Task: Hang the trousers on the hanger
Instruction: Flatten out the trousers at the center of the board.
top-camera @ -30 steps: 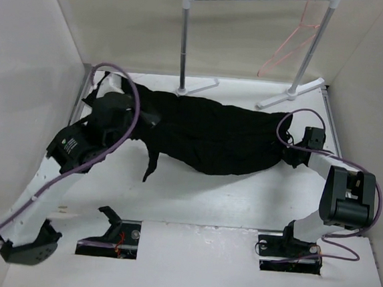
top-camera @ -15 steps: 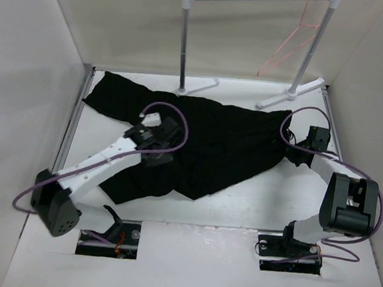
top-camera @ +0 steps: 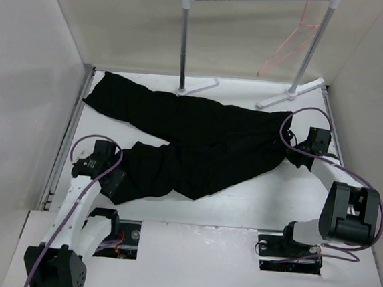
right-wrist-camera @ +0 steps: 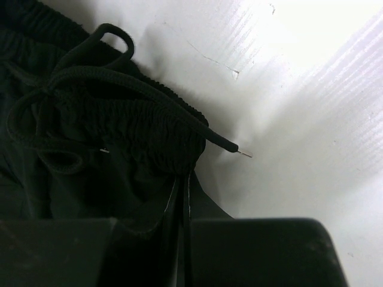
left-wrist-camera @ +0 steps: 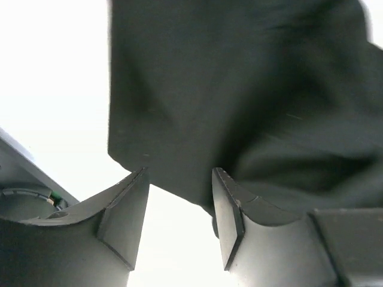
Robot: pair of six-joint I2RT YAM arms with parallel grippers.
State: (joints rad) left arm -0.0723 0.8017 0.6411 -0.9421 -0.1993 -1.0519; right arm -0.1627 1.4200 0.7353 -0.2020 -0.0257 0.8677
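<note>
— Where do the trousers [top-camera: 199, 134] lie?
— Flat on the table [top-camera: 240, 195], long axis left to right: waistband [right-wrist-camera: 143, 131] at the right, legs running off to the left.
— And the claws?
— The right claw [right-wrist-camera: 182, 191] is pinched closed on the waistband. The left claw [left-wrist-camera: 179, 172] is spread open and holds nothing — a leg hem [left-wrist-camera: 161, 158] lies just ahead of it.
— The hanger [top-camera: 279, 56]?
— On the rack [top-camera: 183, 42], far right, beyond the waistband. I'd judge the right arm is nearer.
</note>
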